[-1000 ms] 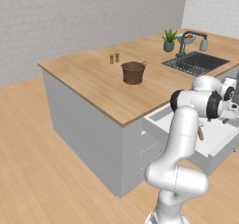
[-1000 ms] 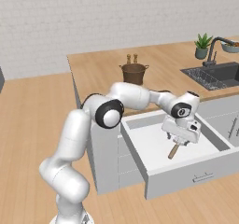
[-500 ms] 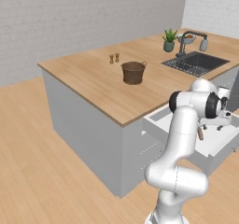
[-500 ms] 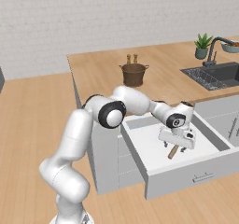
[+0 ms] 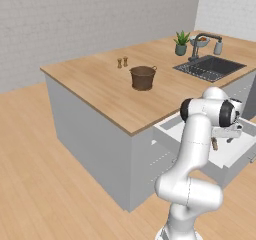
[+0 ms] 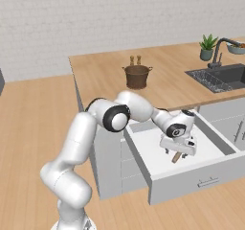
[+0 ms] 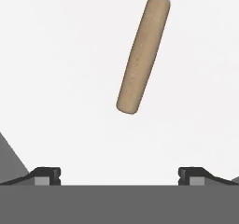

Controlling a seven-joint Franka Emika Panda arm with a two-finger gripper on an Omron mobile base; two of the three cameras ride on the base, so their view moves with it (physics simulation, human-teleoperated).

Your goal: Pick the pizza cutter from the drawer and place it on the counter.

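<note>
The two-finger gripper (image 7: 119,174) hangs low inside the pulled-out pale grey-white drawer (image 6: 191,181), fingers (image 7: 46,175) spread wide and holding nothing. The brown wooden-handled pizza cutter (image 7: 142,55) lies flat on the drawer floor, ahead of the fingertips, untouched, its handle pointing back between them.

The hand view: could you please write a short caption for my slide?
Open tool hovering above the pizza cutter, whose wooden handle lies on the pale floor of the drawer.
</note>
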